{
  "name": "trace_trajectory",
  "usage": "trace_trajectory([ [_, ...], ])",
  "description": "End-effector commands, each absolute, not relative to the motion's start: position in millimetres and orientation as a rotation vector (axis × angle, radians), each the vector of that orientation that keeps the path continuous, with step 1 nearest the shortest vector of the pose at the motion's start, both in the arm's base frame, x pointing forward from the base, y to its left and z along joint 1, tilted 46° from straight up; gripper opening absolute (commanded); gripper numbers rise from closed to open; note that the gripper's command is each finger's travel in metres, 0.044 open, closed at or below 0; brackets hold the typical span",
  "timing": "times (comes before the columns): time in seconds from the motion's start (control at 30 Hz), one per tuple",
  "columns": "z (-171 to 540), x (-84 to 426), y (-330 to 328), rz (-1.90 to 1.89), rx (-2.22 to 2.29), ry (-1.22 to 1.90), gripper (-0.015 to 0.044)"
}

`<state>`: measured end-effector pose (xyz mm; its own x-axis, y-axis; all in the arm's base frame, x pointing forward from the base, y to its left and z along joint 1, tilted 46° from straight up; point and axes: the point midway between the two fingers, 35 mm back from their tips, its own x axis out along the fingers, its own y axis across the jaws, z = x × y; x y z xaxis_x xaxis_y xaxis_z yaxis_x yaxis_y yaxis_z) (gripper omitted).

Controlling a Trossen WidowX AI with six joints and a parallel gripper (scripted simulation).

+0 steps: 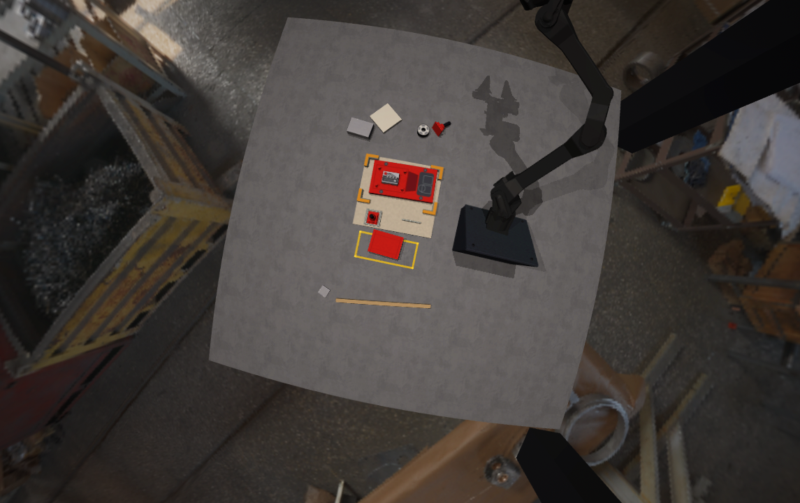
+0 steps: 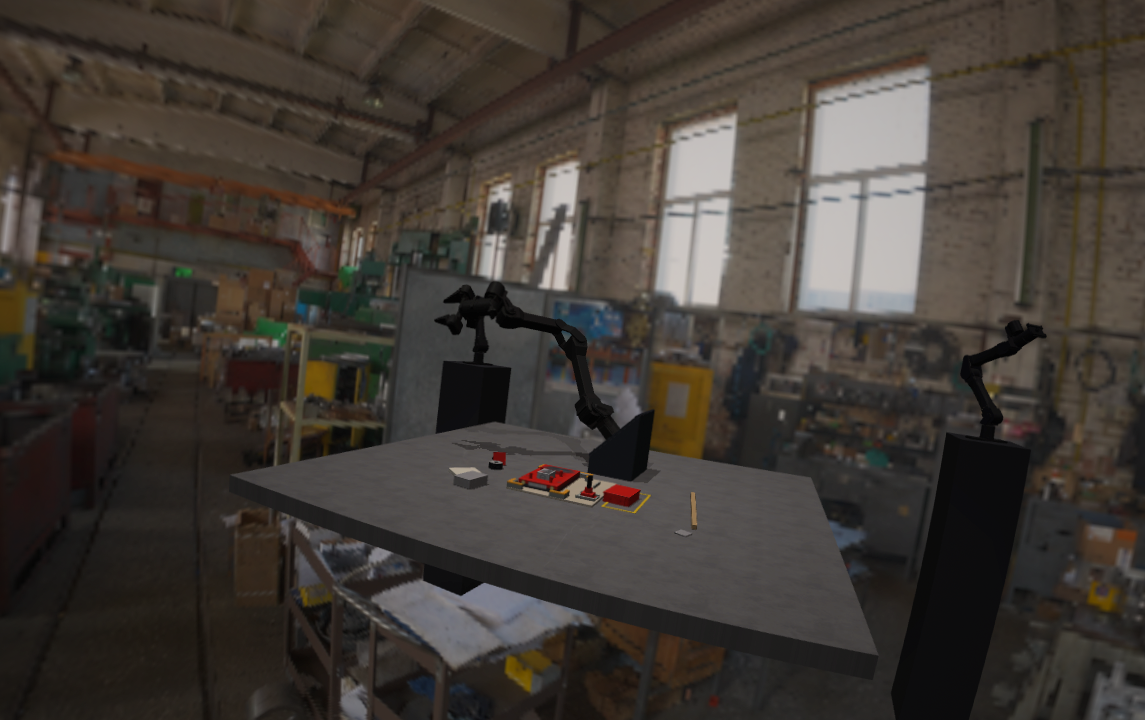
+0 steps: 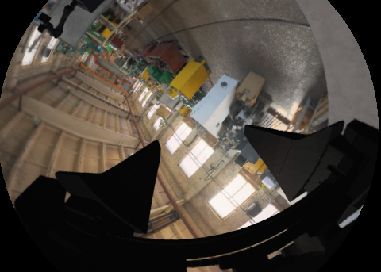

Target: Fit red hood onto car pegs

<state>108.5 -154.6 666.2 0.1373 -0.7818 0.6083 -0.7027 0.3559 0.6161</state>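
The red hood (image 1: 385, 244) (image 2: 621, 494) lies roof up on the table, within the yellow outline (image 1: 416, 255). The red chassis (image 1: 405, 195) (image 2: 565, 479) sits between the orange corners of the jig (image 1: 390, 209). The grey engine block (image 1: 390, 178) (image 2: 545, 472) is on its deck. Small dark pegs show around it in the top view. My gripper (image 2: 441, 309) (image 3: 203, 137) is open and empty. It is raised high above the far side of the table, away from the hood and chassis, and the wrist view faces the room. In the top view the fingers are out of frame.
A red part with a black stick (image 1: 372, 217) and a thin pin (image 1: 411, 221) are on the jig board. Behind lie a grey block (image 1: 360, 127), a beige block (image 1: 386, 117), a wheel (image 1: 423, 128) and a small red part (image 1: 439, 128). A wooden strip (image 1: 382, 303) lies past the hood.
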Motion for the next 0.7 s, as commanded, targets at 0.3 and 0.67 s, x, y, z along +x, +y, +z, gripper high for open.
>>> trace_trajectory([
  [0.3,587.3,255.0,-170.4,-0.361,1.400,-1.127,0.0440],
  [0.67,499.7,348.8,-140.5,-0.526,1.325,-0.695,0.0440],
])
